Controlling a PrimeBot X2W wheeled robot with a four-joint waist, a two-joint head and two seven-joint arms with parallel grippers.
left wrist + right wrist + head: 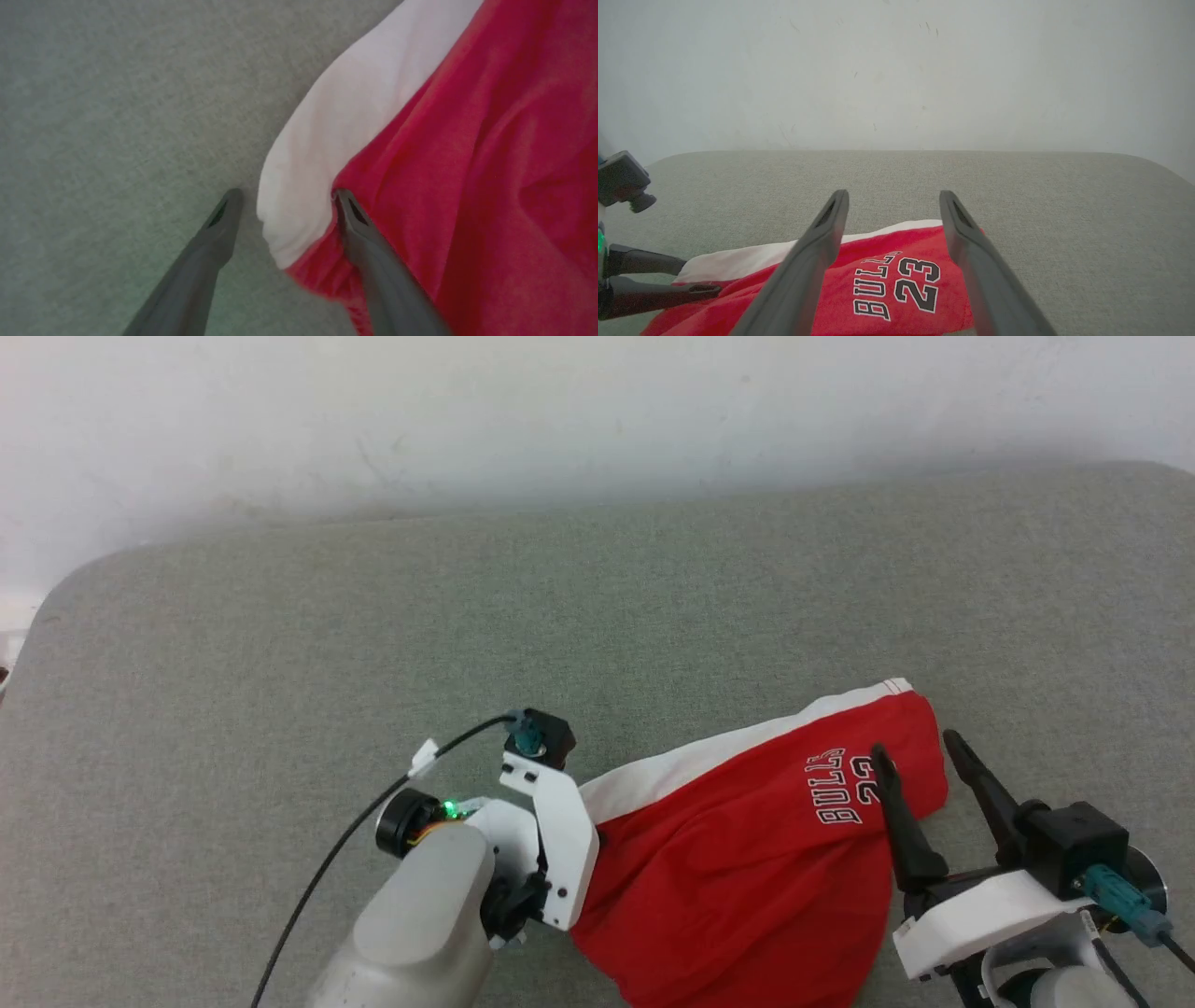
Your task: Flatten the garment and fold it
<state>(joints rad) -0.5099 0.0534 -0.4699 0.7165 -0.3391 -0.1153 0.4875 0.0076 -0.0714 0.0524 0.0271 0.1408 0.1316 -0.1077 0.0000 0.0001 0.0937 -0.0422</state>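
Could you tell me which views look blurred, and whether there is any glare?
Left wrist view: close and soft, shorts and left gripper's fingers blurred. Right wrist view: lettering sharp, wall hazy. Head view: even light, no glare, shadows faint.

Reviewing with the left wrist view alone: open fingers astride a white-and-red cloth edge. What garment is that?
Observer: Red shorts with a white side stripe; the head view shows "BULLS 23" printed by one leg hem.
Operator: Where is the right gripper?
Observer: The right gripper is open over that print; its wrist view shows the lettering between its fingers.
Operator: And where do the shorts lie?
Observer: On the near right part of a grey cushion, with a white wall behind.
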